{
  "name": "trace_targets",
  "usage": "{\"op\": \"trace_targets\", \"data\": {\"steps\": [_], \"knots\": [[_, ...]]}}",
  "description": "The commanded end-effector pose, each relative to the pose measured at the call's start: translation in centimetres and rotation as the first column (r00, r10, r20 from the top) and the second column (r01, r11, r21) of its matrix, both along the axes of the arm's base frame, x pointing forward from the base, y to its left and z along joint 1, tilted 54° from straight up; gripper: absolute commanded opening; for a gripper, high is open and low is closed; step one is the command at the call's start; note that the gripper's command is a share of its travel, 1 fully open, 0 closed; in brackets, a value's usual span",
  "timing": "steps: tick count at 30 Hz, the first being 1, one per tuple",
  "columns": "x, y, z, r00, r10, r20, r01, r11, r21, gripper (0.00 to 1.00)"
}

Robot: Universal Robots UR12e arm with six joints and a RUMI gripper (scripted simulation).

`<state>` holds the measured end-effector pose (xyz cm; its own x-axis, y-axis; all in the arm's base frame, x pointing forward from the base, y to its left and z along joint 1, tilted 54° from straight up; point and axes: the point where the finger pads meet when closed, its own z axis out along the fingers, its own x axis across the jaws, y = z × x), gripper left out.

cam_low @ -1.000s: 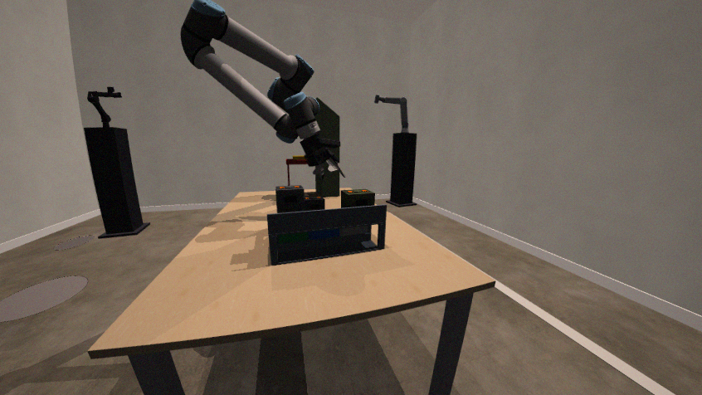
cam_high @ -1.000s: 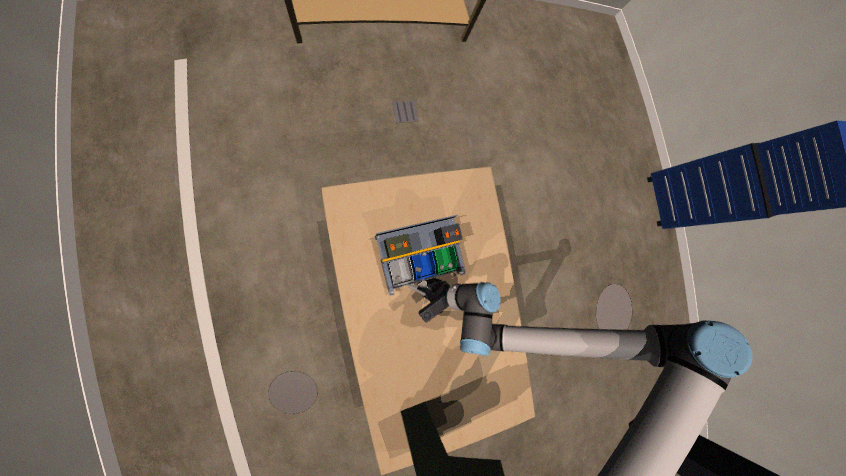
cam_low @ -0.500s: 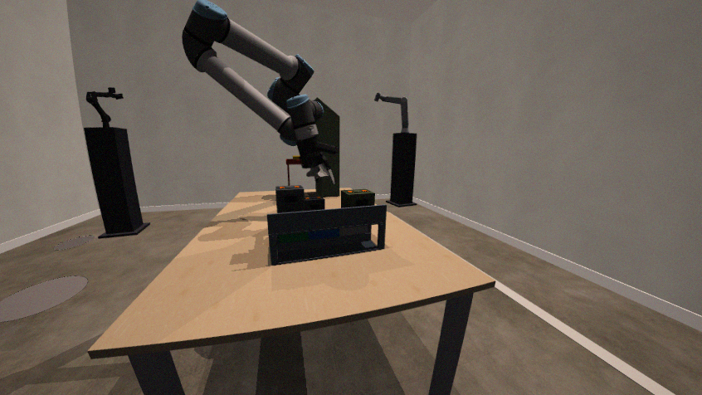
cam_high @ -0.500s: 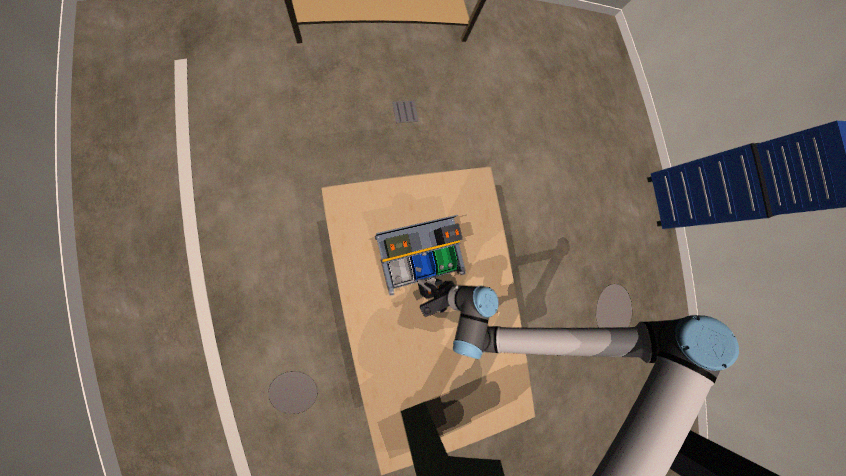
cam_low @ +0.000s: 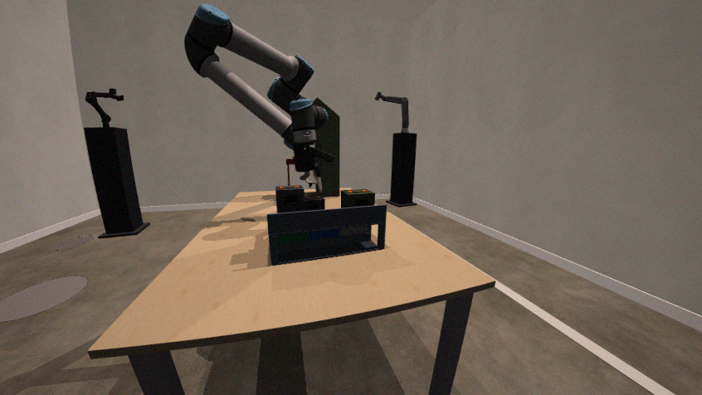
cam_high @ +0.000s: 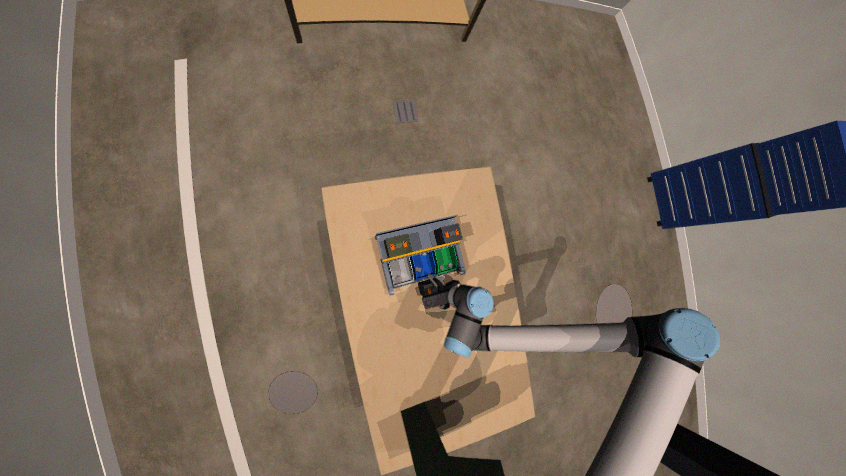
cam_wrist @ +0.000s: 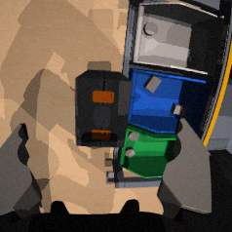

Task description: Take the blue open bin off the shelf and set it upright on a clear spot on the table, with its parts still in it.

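Holds the gripper [cam_high: 436, 282] [cam_low: 311, 184] [cam_wrist: 100, 122] above the open-bin side of the shelf [cam_high: 385, 277] [cam_low: 326, 219] [cam_wrist: 138, 184], fingers spread wide and gripping nothing. Shows the blue open bin [cam_high: 423, 267] [cam_low: 324, 233] [cam_wrist: 153, 104] in the shelf, between the gray bin [cam_high: 401, 271] [cam_wrist: 168, 39] and the green bin [cam_high: 446, 259] [cam_low: 293, 236] [cam_wrist: 151, 146], with a flat part [cam_wrist: 152, 84] and a blocky part [cam_wrist: 177, 108] inside. Shows a black box [cam_high: 425, 288] [cam_low: 314, 203] [cam_wrist: 102, 114] near the shelf's open-bin side, and an olive box [cam_high: 397, 245] [cam_low: 358, 198] and a dark box [cam_high: 450, 233] [cam_low: 290, 198] at the shelf's other side. Has the table [cam_high: 366, 355] [cam_low: 319, 290] [cam_wrist: 44, 24] beneath the shelf.

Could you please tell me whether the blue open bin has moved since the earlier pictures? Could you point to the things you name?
No, the blue open bin [cam_high: 423, 265] [cam_wrist: 155, 103] has stayed put: in the top view it still sits between the white bin [cam_high: 400, 270] [cam_wrist: 168, 39] and the green bin [cam_high: 446, 258] [cam_wrist: 148, 152].
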<state>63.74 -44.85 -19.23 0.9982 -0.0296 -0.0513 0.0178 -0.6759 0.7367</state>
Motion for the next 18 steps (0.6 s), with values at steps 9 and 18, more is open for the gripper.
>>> {"op": "trace_targets", "data": {"steps": [9,18], "knots": [[-0.1,-3.0,1.3,0.995,-0.077,0.069,0.085,0.991,-0.107,1.0],[-0.1,-3.0,1.3,0.995,-0.077,0.069,0.085,0.991,-0.107,1.0]]}}
